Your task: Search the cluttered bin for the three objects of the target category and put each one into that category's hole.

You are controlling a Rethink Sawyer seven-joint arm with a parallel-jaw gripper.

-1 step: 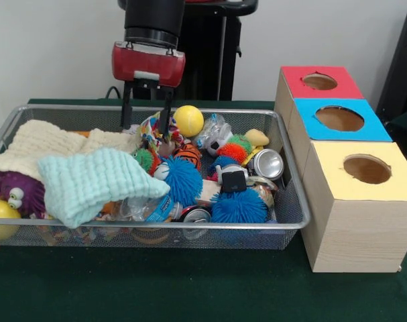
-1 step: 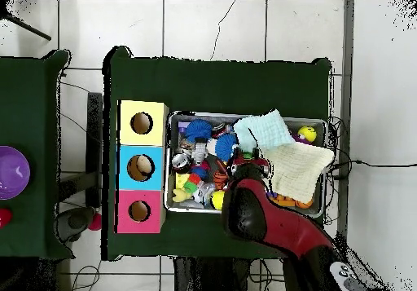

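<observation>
Notably, the wire bin (image 1: pixel 294 201) held spiky balls, cans (image 1: pixel 267 163) and cloths (image 1: pixel 89 181); the gripper (image 1: pixel 147 107) hung spread and empty over them. Beside stood three holed boxes (image 1: pixel 354 201).

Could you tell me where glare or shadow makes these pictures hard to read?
Front view: the upturned can end throws a bright glare; the tool reaches down among the toys, fingers apart. Overhead view: the arm hides the bin's near middle, and the floor tiles look washed out.
</observation>
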